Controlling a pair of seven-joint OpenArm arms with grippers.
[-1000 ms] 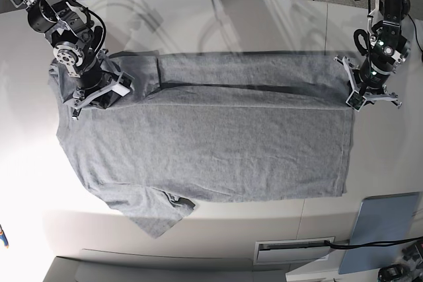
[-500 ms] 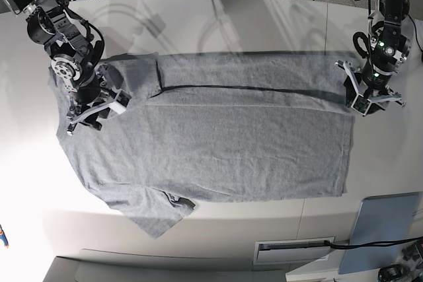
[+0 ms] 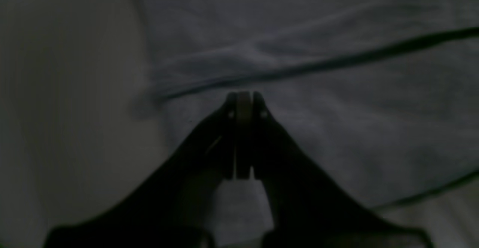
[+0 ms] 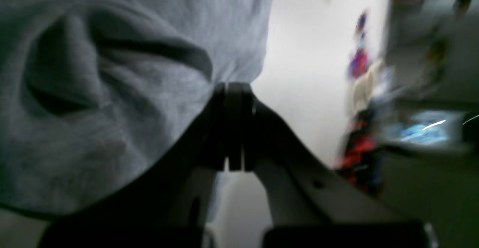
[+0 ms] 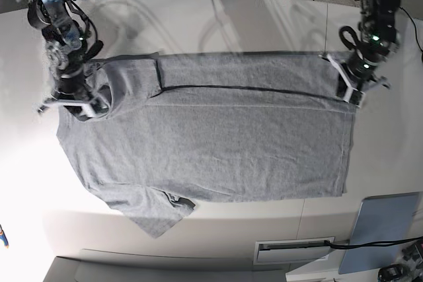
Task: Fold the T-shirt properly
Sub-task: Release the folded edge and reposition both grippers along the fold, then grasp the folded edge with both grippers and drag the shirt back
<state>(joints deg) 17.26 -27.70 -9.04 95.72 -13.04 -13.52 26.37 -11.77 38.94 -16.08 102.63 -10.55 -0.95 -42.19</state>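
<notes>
Base view looks straight down; wrist views sit close above the T-shirt (image 5: 218,143).

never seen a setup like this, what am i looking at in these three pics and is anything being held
It is a two-armed robot folding a T-shirt on a pale table.

The base view looks down on it all. The shirt lies spread flat, its far strip folded over along a dark crease. A grey-blue panel sits at the near right corner.

The other two pictures come from cameras on the wrists, each looking along its own gripper. The left gripper is at the shirt's right edge in the base view, jaws shut, over the cloth near the crease. The right gripper is at the opposite end, also shut, beside bunched cloth.

Neither picture shows clearly whether cloth is pinched.
</notes>
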